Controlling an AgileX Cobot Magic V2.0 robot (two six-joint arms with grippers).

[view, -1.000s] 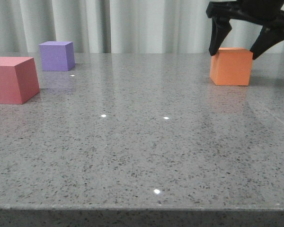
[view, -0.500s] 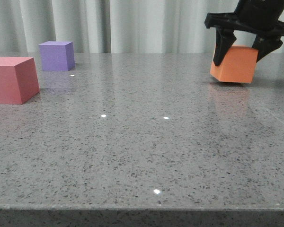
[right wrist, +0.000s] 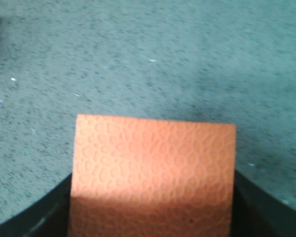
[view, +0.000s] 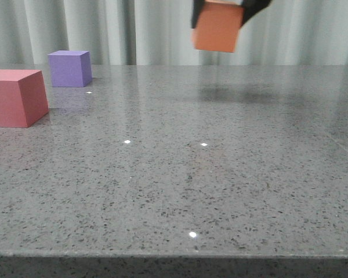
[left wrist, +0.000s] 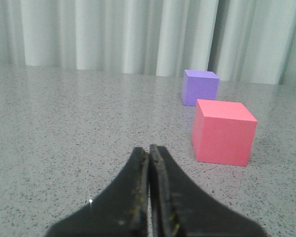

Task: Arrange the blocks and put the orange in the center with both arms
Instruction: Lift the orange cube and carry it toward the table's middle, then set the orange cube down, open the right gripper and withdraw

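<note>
My right gripper (view: 223, 7) is shut on the orange cube (view: 218, 26) and holds it high above the table, at the top centre of the front view. In the right wrist view the cube (right wrist: 153, 173) fills the space between the black fingers (right wrist: 34, 217). The pink-red cube (view: 15, 97) sits at the far left, with the purple cube (view: 69, 68) behind it. My left gripper (left wrist: 149, 153) is shut and empty, low over the table, with the pink-red cube (left wrist: 222, 131) ahead to one side and the purple cube (left wrist: 200, 87) beyond.
The grey speckled table (view: 180, 174) reaches to a front edge near the bottom of the front view. Pale curtains (view: 133, 29) hang behind it. A soft shadow (view: 243, 92) lies on the table under the lifted cube.
My right gripper closed on the orange cube at the right, lifted it off the table and carried it up and to the left. The pink-red and purple cubes have not moved.
</note>
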